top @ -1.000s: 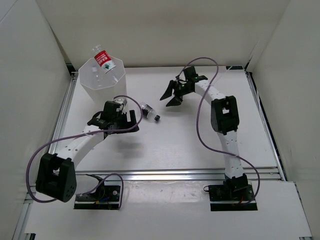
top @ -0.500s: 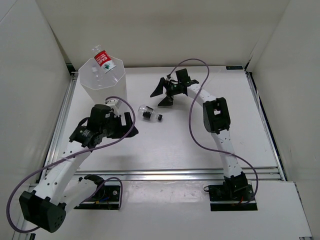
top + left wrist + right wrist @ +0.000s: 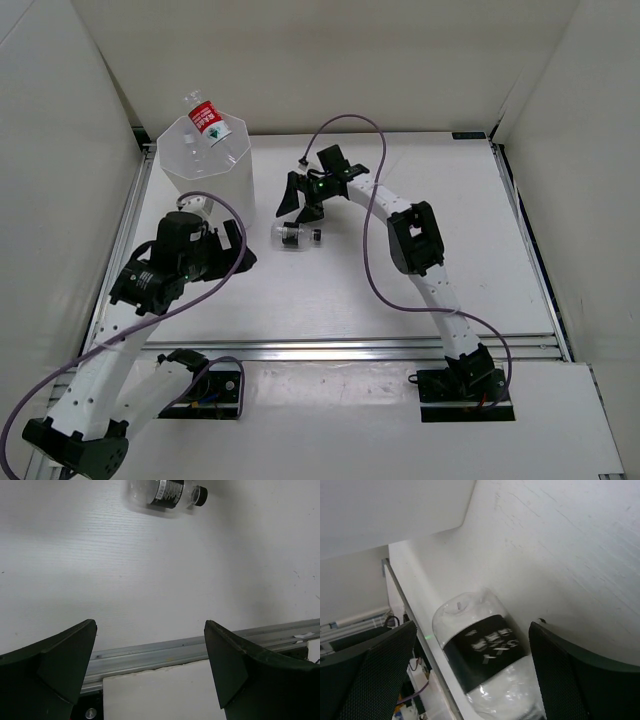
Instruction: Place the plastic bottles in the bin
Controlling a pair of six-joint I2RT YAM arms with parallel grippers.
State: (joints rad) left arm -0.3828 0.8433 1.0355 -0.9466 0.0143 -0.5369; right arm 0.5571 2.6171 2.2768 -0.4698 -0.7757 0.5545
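Note:
The bin (image 3: 200,170), tall and white translucent, stands at the far left of the table. A plastic bottle with a red label (image 3: 204,117) pokes out of its top. Another plastic bottle, black label and black cap (image 3: 295,236), lies on its side mid-table. My right gripper (image 3: 300,207) is open just above and behind it. In the right wrist view this bottle (image 3: 482,652) lies between the spread fingers (image 3: 375,670), untouched. My left gripper (image 3: 238,250) is open and empty, left of the bottle (image 3: 167,491), which shows far ahead of it.
An aluminium rail (image 3: 350,348) runs along the table's near edge, and it also shows in the left wrist view as the rail (image 3: 175,647). White walls close in the back and both sides. Purple cables (image 3: 372,255) loop over both arms.
My right gripper swung left and came down over the black-labelled bottle. The bottle shifted slightly left and nearer. My left arm drew back toward the near left.

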